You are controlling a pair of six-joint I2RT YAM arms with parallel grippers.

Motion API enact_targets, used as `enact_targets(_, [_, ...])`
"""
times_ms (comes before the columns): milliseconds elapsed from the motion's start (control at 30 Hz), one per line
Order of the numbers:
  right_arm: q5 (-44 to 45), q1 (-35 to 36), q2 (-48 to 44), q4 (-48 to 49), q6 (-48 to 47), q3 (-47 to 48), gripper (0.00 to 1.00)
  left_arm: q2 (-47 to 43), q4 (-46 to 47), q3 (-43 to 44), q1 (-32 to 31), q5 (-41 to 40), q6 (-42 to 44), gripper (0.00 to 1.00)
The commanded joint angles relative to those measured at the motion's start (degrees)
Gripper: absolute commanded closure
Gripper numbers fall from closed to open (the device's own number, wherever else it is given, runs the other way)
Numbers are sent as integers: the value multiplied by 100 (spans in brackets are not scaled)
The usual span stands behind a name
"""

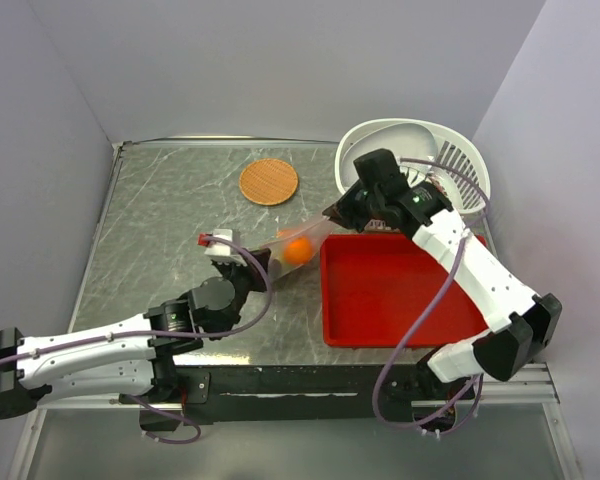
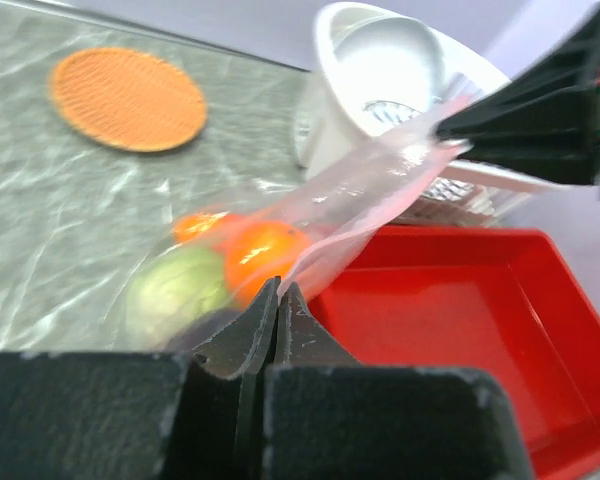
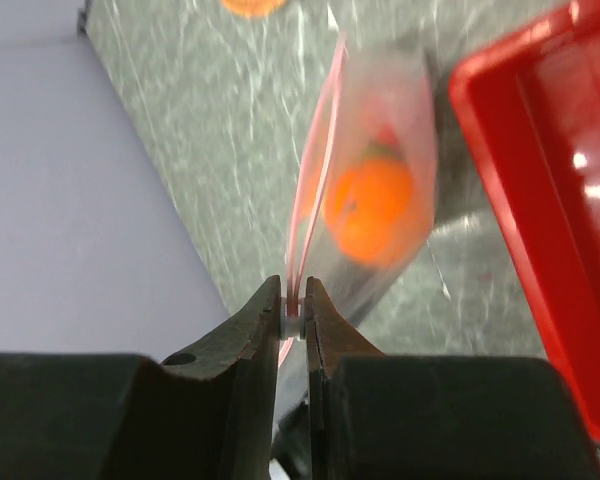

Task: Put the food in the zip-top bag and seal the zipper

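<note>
While the right tool [image 3: 293, 310] is clamped shut on the zipper [image 3: 315, 180], its jaws pressed together with only the pinkish strip between them, the left tool [image 2: 278, 298] is likewise closed and pinches the plastic at the opposite end of the zip-top bag [image 2: 365, 185]. The bag is stretched taut between the two. It slants up from the left tool toward the right one, which holds its end just beside the white basket [image 1: 420, 160].

All the food sits inside, gathered at the low end near the left tool. The green cabbage-like ball [image 2: 180, 285] touches the orange ball [image 2: 263, 255], and the orange-red fruit [image 2: 198, 222] lies just behind them.

From the right wrist the zipper shows as two thin pink lines running close together away from the jaws. I cannot tell whether it is pressed closed along its whole length.

The red tray [image 1: 400, 290] stands on the desk [image 1: 170, 210] just beside the bag, and the stretched plastic passes by its far left corner. The flat orange-brown disc [image 1: 268, 181] lies well apart, toward the back of the desk.
</note>
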Motion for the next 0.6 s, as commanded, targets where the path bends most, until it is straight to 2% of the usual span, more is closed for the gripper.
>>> enact_targets(0, [810,-499,372,43,-449,713,83,-425,-1479,183,10,-1306,-827,99])
enact_targets(133, [766,-640,803,25,-642,1118,83,-688,-2094,245,10,-1605,-1240,99])
enact_targets(367, [748,-676,1559,-53,-810,1909,84,-1163,-2727,394,19,-1825,-1363,99])
enact_targets(567, [398,-632,1823,280,-994,2173,84,-1365,-2851,482,19,-1817,-1233,99])
